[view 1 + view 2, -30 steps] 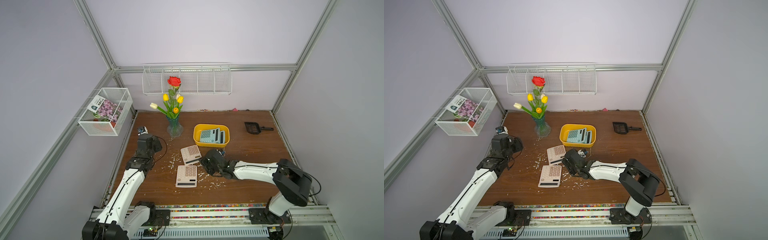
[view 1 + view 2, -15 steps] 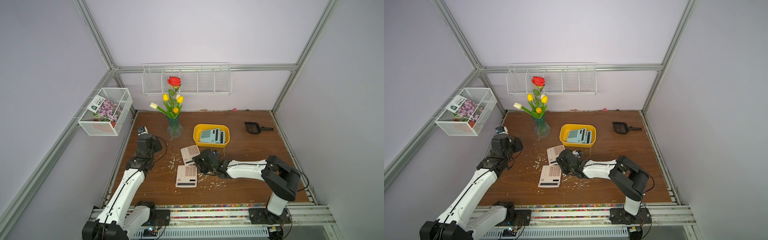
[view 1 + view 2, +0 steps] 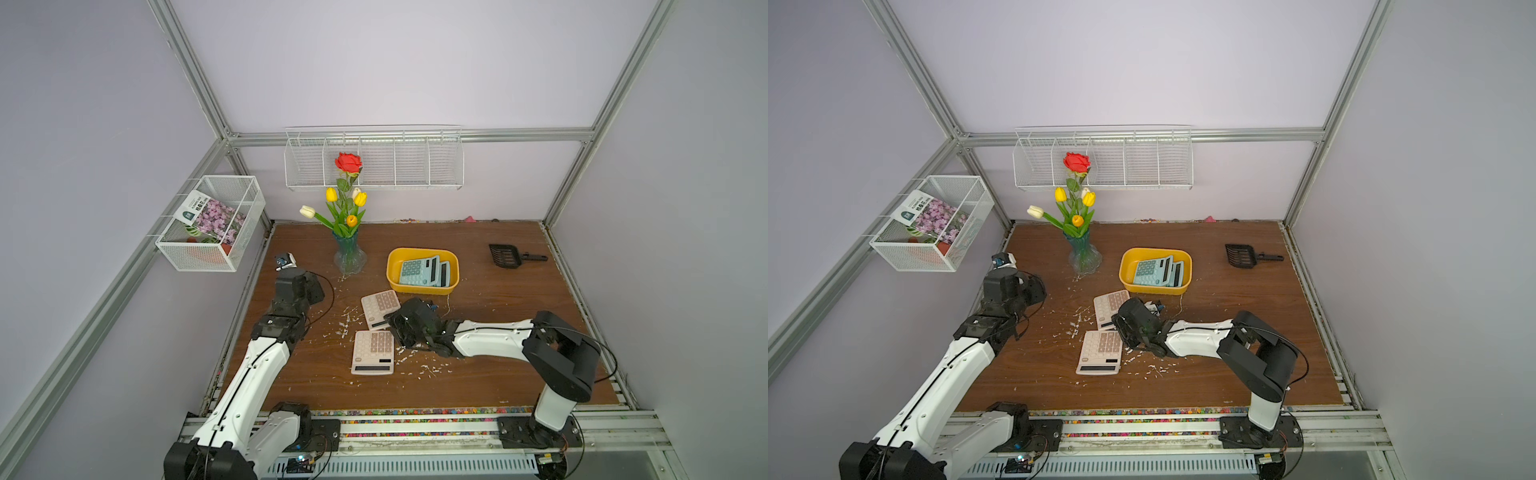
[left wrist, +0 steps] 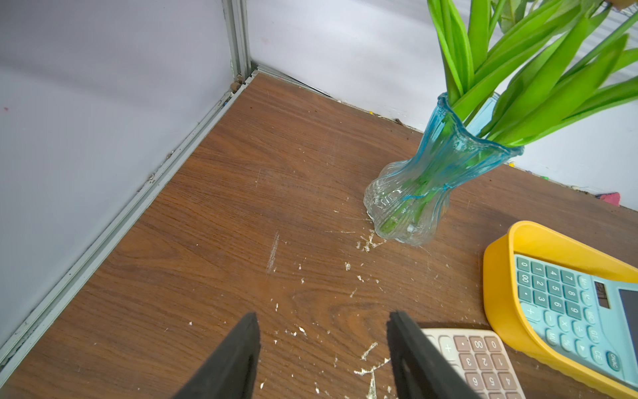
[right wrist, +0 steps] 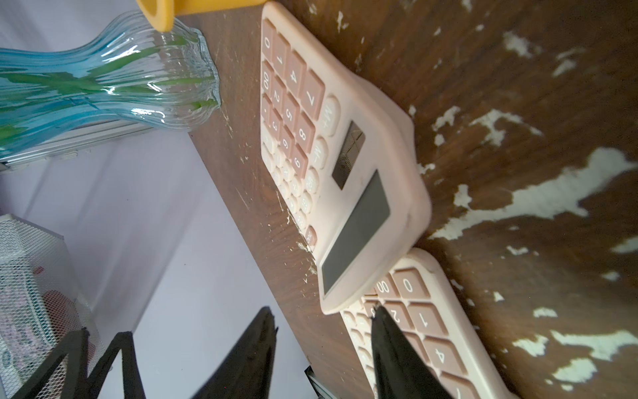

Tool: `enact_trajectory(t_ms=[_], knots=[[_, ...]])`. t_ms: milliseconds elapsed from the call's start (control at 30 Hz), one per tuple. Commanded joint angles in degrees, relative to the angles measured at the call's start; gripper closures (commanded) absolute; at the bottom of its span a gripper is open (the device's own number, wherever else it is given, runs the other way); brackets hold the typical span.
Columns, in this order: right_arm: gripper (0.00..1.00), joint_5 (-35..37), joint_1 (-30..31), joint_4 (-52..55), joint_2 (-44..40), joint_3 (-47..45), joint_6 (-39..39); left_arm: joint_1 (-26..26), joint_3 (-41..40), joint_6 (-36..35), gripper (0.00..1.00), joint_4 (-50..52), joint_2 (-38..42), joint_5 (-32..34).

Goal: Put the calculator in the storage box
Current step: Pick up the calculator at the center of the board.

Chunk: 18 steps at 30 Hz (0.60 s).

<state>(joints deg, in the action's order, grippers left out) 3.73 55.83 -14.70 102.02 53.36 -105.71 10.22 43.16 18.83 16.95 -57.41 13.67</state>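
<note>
Reaching low in both top views, right gripper (image 3: 392, 326) between two pink calculators; far pink calculator (image 3: 380, 309) just beside storage box (image 3: 422, 252), probably next pick; blue calculators (image 3: 417, 272) already inside; worn brown table (image 3: 478, 386) flecked white, lilac walls; left wrist view: left gripper (image 4: 324, 316) spread, empty, parked clear near vase (image 4: 411, 207); right wrist view: jaws parted, clamping nothing, fingertip (image 5: 388, 342) over near pink calculator (image 5: 424, 321).
</note>
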Motion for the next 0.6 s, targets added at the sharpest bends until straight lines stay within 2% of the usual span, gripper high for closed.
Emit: enact_trajectory(t_ms=[0, 567], knots=[[0.53, -1.1, -0.2, -2.5, 2.7, -0.8, -1.5, 0.5, 1.0, 0.0, 0.37, 0.9, 0.2, 0.2], [0.61, 0.0, -0.8, -6.3, 6.2, -0.6, -3.4, 0.5, 1.1, -0.2, 0.37, 0.9, -0.1, 0.5]])
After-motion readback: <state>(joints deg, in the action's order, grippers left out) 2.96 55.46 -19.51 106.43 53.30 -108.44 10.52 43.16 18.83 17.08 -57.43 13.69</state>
